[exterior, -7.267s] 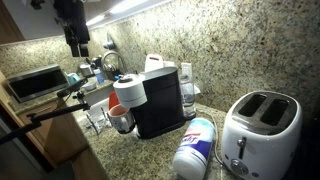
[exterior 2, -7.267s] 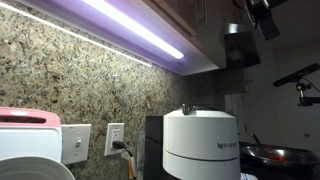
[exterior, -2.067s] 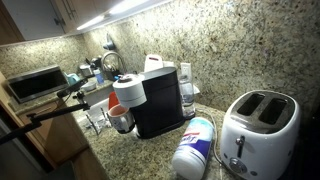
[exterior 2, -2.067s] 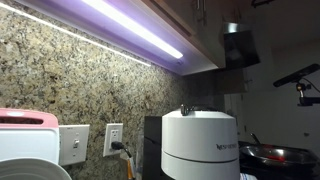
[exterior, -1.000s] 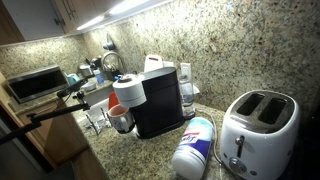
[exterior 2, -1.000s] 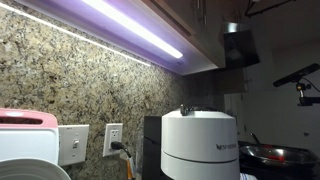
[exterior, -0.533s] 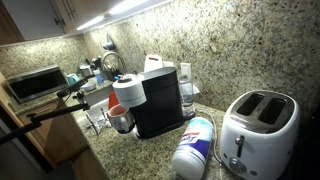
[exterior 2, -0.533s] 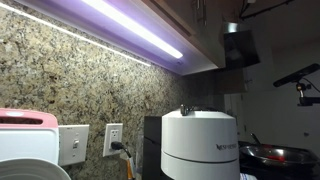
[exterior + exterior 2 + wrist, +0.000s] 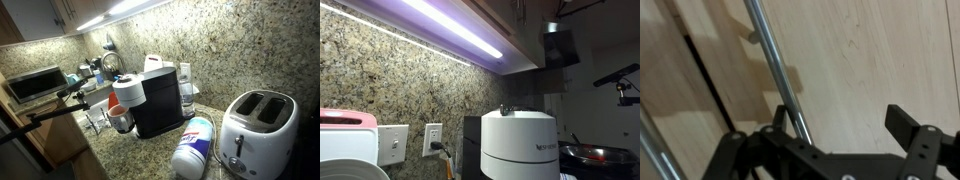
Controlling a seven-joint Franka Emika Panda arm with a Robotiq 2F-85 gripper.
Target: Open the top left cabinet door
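The top left cabinet door (image 9: pixel 35 15) shows as a pale panel at the upper left edge of an exterior view, with a dark seam on its right side. Up close in the wrist view the door (image 9: pixel 870 55) fills the picture as a pale wood-grained face. A slim metal bar handle (image 9: pixel 775 70) runs down it on small mounts. My gripper (image 9: pixel 845 125) is open against the door. The bar passes between the jaws, just inside the left finger (image 9: pixel 785 120). The right finger (image 9: pixel 905 122) stands well clear of it. The gripper is out of frame in both exterior views.
On the granite counter stand a white toaster (image 9: pixel 258 128), a black coffee machine (image 9: pixel 158 100), a wipes canister (image 9: pixel 195 148) lying down and a toaster oven (image 9: pixel 35 82). A lit strip light (image 9: pixel 450 25) runs under the cabinets. A second vertical bar (image 9: pixel 660 150) shows at the wrist view's lower left.
Seven seconds ago the arm hung in front of the upper cabinets in both exterior views; it has since risen out of frame. Over the last second nothing visibly moves.
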